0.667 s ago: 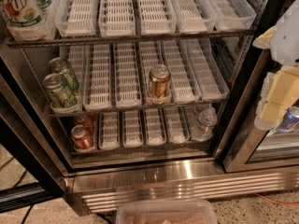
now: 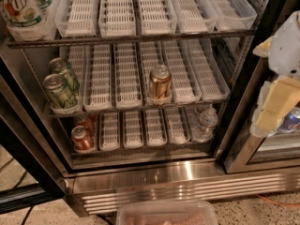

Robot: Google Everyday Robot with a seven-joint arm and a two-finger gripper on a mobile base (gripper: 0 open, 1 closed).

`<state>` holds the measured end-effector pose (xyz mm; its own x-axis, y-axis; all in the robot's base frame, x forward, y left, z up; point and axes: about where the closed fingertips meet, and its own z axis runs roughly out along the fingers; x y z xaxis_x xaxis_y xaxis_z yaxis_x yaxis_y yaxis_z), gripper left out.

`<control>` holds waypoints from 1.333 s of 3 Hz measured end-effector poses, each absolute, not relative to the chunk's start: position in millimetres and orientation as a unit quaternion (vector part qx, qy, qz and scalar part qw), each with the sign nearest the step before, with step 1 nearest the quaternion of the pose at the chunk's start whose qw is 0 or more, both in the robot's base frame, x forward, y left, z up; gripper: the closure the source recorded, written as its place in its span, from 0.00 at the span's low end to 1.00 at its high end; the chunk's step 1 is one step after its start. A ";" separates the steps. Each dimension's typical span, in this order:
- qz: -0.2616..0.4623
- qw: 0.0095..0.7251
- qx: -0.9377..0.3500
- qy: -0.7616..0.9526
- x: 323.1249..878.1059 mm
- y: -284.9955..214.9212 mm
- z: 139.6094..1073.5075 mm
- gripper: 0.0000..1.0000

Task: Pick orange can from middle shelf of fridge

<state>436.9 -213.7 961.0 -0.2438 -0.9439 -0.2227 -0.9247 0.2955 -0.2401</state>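
Well left of the right-edge gripper stands the orange can.

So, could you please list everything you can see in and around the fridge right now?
orange can: one, copper-orange, middle shelf, fourth tray from left
green cans: two, green, middle shelf, leftmost tray
red cans: two, red, bottom shelf, left
soda bottles: two, green-white labels, top shelf, left
water bottle: one, clear, bottom shelf, right
trays: many, white, every shelf
tub: one, clear, bottom edge of view
fridge: one, dark frame, steel base
gripper: one, cream, right edge, outside fridge
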 end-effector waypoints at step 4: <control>0.015 0.216 -0.552 0.805 436.8 -155.2 846.0 0.00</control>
<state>436.8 -155.2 846.0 -0.2977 -0.8823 -0.3646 -0.8954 0.3905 -0.2138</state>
